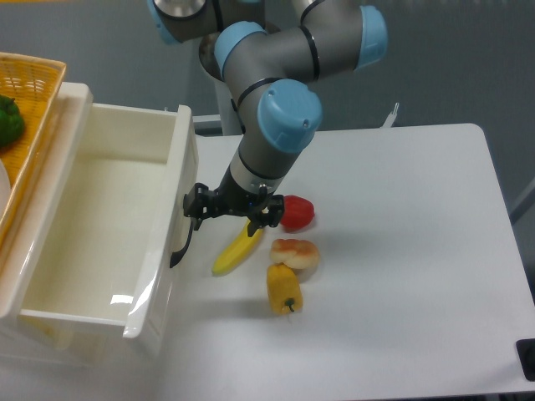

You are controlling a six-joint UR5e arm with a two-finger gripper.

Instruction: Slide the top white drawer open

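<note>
The arm point(276, 75) is seen entering from 12 o'clock, its grey links and blue joint caps folded above the wrist, which is angled down toward 7 o'clock. The black gripper point(231, 209) is carried well above the table, its fingers spread apart toward 9 and 3 o'clock. Nothing is seen held between the fingers.

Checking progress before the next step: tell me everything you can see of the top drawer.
The top drawer is glossy cream-white, looks like plastic, and is pulled well out, its deep box interior bare. A curved black handle sits on its front panel. The gripper hangs just right of the front; contact can't be judged.
</note>
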